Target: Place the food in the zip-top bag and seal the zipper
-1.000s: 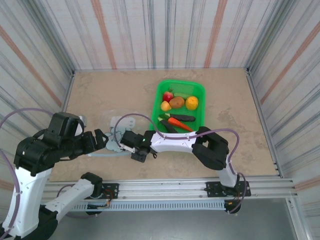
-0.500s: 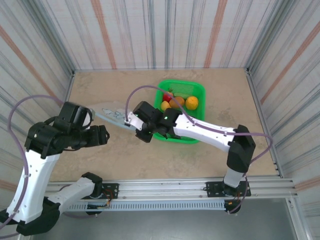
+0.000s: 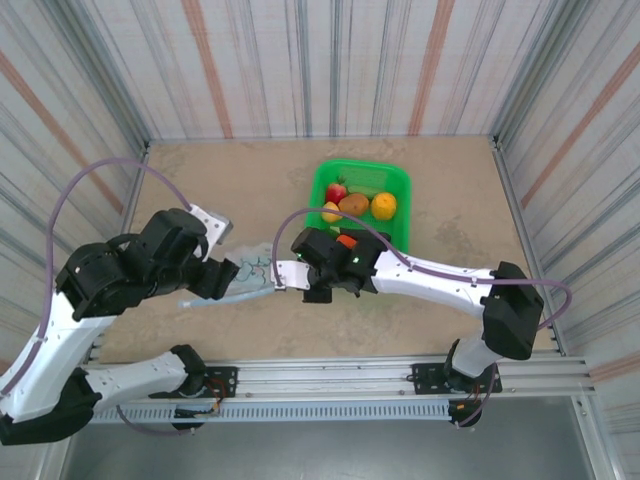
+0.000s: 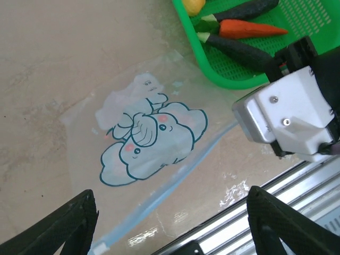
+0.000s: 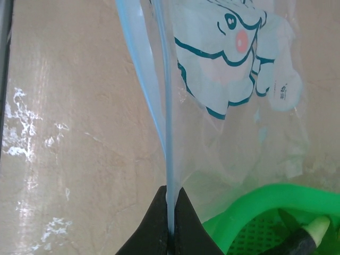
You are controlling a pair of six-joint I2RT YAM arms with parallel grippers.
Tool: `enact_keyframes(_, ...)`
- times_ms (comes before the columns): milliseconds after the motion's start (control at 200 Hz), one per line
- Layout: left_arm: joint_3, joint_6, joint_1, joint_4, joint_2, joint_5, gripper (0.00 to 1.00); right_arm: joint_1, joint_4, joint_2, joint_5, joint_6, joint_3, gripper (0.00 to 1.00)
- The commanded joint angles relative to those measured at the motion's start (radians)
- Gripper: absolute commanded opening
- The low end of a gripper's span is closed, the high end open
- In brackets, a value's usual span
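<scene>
Your zip-top bag (image 4: 143, 138) is held up over the table (image 4: 48, 58) beside the green basket (image 4: 234, 82) holding the food (image 3: 355, 205). The right pincer (image 5: 171, 215) clamps the zipper (image 5: 168, 133), likely to lift the mouth. The left pincer (image 4: 170, 228) hovers spread wide, holding nothing.

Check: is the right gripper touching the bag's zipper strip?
Touching. The right wrist view shows the right gripper with its tips closed on the zipper, the blue strip running straight up from between them.
</scene>
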Motion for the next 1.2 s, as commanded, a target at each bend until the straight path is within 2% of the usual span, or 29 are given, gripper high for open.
enact_keyframes(0, -0.137, 0.06, -0.006, 0.072, -0.03, 0.093, 0.78, -0.03, 0.101, -0.072, -0.088, -0.162, -0.014, 0.0)
enact_keyframes(120, -0.289, 0.064, -0.006, 0.215, -0.106, 0.239, 0.77, -0.068, 0.066, -0.087, -0.21, -0.242, -0.016, 0.0)
enact_keyframes(215, -0.37, 0.082, -0.008, 0.292, -0.16, 0.3, 0.74, -0.082, 0.049, -0.093, -0.256, -0.282, -0.015, 0.0)
enact_keyframes(421, -0.376, 0.125, -0.008, 0.299, -0.131, 0.235, 0.68, -0.089, 0.035, -0.09, -0.277, -0.307, -0.004, 0.0)
enact_keyframes(601, -0.367, 0.152, -0.007, 0.267, -0.067, 0.213, 0.47, -0.096, 0.044, -0.089, -0.279, -0.306, 0.005, 0.0)
enact_keyframes(877, -0.36, 0.153, -0.008, 0.261, -0.035, 0.22, 0.44, -0.112, 0.038, -0.088, -0.289, -0.306, 0.016, 0.0)
enact_keyframes(917, -0.359, 0.162, -0.007, 0.258, -0.033, 0.218, 0.4, -0.113, 0.036, -0.086, -0.289, -0.307, 0.018, 0.0)
enact_keyframes(1112, -0.333, 0.188, -0.008, 0.248, 0.001, 0.226, 0.01, -0.122, 0.038, -0.082, -0.295, -0.295, 0.028, 0.0)
enact_keyframes(1192, -0.321, 0.188, -0.007, 0.248, 0.013, 0.219, 0.0, -0.124, 0.044, -0.081, -0.285, -0.285, 0.032, 0.01)
